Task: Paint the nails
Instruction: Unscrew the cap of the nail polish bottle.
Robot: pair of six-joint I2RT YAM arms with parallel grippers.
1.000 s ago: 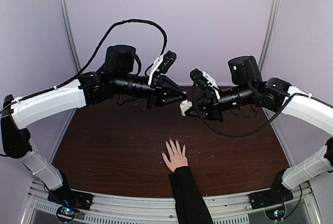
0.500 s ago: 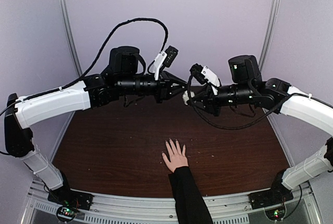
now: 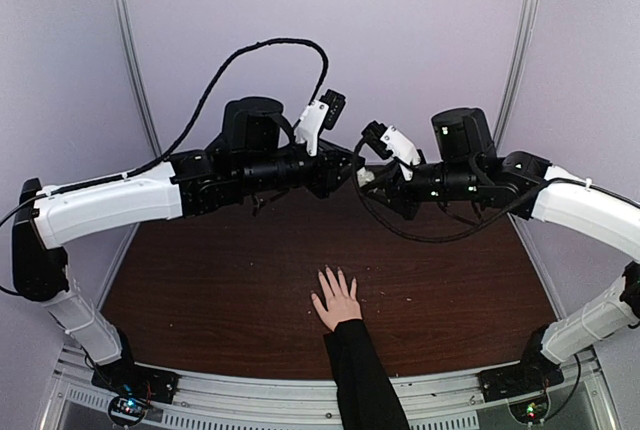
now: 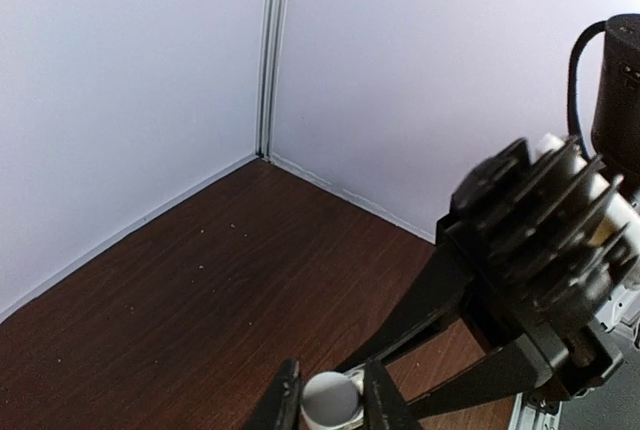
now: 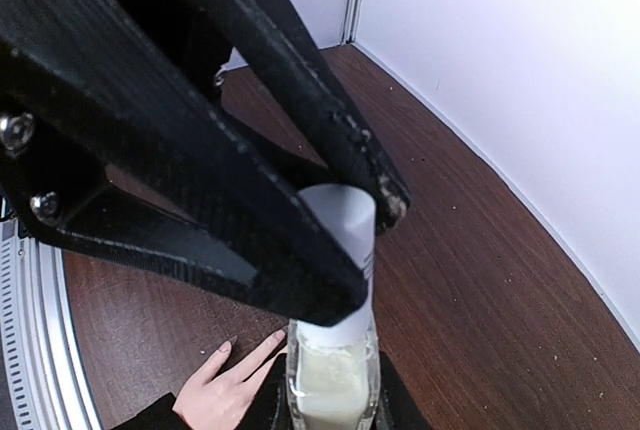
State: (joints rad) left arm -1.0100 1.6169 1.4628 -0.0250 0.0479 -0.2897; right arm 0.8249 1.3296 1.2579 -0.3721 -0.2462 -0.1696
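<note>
Mostly the action is hidden: in the top view the left gripper and the right gripper meet at upper centre of the frame, and only a white speck of the bottle shows between the dark fingers. The right wrist view tells more. There the right gripper's fingers are clamped on the clear bottle of pale liquid at the bottom edge, which cuts off its base. The left gripper's two black fingers cross the frame and pinch the white cap from both sides, covering part of it. In the left wrist view the cap sits squeezed between the fingertips at the bottom edge, and the bottle behind it is mostly hidden.

The hand lies flat on the brown table, fingers spread, lower centre of the top view, well below the grippers. Its black sleeve runs off the bottom edge. The nails are too small to judge from above, and the right wrist view shows only a few fingertips at lower left.

Compared with a second ago, the joined grippers sit higher and slightly further right in the top view, and the left arm's wrist has come nearer the centre. The hand has not moved.
</note>
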